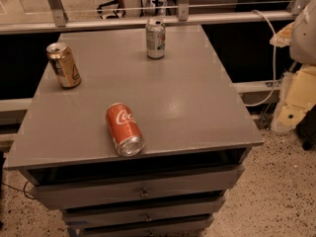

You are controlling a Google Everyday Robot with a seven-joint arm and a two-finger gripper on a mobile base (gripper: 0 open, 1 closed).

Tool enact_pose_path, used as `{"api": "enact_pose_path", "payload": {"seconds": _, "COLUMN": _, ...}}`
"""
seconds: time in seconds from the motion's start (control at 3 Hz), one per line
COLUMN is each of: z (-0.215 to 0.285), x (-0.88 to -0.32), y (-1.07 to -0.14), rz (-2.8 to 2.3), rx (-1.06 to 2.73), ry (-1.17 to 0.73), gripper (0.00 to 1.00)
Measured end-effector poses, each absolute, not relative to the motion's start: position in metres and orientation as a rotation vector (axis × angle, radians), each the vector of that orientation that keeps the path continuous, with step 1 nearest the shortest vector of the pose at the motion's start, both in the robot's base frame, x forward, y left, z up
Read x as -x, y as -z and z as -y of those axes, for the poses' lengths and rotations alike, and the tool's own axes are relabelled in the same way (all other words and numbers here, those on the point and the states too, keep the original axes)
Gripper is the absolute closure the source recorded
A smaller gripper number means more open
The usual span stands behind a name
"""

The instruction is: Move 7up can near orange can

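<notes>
Camera view: a red Coca-Cola can (125, 130) lies on its side on the grey cabinet top (197, 102). Its silver end faces the front edge and it sits close to that edge.

The 7up can (155, 38) stands upright well beyond the Coca-Cola can and a little to its right, near the far edge of the top. The orange can (63, 65) stands beyond the Coca-Cola can and off to its left, close to the left edge, and looks to lean slightly. The 7up can and the orange can are well apart, with bare grey surface between them.

Below the Coca-Cola can, the cabinet's drawers (143, 194) are stacked down its front.

Far to the right of the Coca-Cola can, off the cabinet and at the picture's edge, are pale cream parts that are probably the gripper (295, 100). It is clear of all three cans and touches none of them. I cannot tell whether it is open or closed, and nothing can be seen in its hold. A white cable (274, 48) runs just beside it.
</notes>
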State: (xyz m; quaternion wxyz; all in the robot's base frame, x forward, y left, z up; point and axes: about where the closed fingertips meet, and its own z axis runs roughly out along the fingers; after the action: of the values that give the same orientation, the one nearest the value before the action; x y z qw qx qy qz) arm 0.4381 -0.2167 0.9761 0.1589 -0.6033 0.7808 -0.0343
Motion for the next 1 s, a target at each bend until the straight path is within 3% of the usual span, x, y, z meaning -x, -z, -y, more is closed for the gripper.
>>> {"api": "enact_pose_path", "payload": {"seconds": 0.67, "z": 0.215, "x": -0.443, "y": -0.977, "rz": -2.22, "rx": 1.708, "ry": 0.099, "gripper": 0.0}}
{"api": "enact_pose_path", "payload": {"seconds": 1.0, "z": 0.208, "x": -0.487, "y": -0.968, "rz": -2.182, "rx": 1.618, "ry": 0.043, "gripper": 0.0}}
